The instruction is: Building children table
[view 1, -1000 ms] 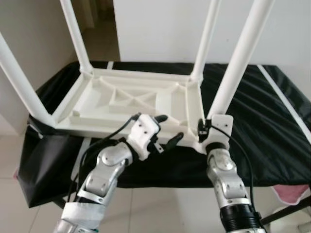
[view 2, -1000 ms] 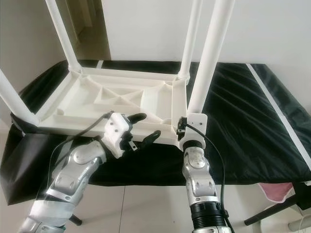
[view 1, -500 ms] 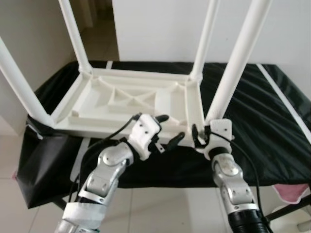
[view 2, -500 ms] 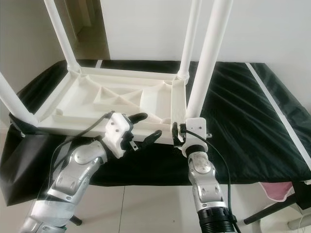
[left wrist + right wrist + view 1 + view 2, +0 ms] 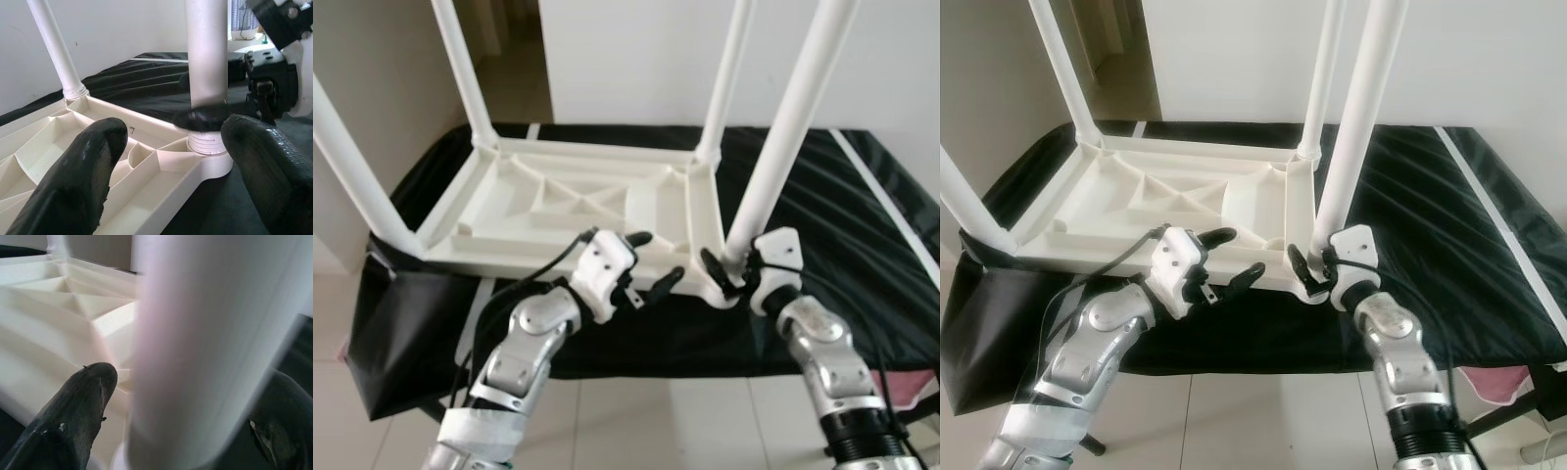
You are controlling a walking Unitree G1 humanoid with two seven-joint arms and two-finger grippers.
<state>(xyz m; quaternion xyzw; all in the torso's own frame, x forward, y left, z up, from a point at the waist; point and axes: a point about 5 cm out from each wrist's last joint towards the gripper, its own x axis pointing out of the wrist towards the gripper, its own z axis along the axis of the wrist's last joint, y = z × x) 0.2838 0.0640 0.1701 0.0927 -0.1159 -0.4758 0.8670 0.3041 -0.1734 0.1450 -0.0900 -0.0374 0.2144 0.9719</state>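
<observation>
The near-right leg [image 5: 781, 137] is the one you are working on: it stands upright in its socket at the near right corner of the upturned white tabletop [image 5: 578, 201], which lies underside-up on a black-covered bench [image 5: 862, 255], toward its left half, with its near edge along the bench's near edge. The other three legs already stand in their corners.

Your right gripper [image 5: 732, 272] sits right at the base of that leg, its two black fingers set around the white tube just above the threaded collar. In the right wrist view one finger [image 5: 73, 421] lies on one side of the tube and the other on the far side; they stand open, wide apart, with the leg loose between them. If this leg screws in, as the ribbed collar [image 5: 205, 142] suggests, close your grip low like this and turn about the leg's own axis. Don't lean on it sideways, since a tall leg held only at the bottom could cross-thread or lever the corner up.

Your left gripper [image 5: 646, 262] hovers at the tabletop's near edge, just beside the same corner, fingers spread wide and holding nothing. It appears to be just off the rim rather than pressing on it. I would bring it down onto the near rim to hold the tabletop flat, because otherwise the tabletop may slide or spin on the slick black cloth as you twist. Check that the collar sits flush all round before you let go.
</observation>
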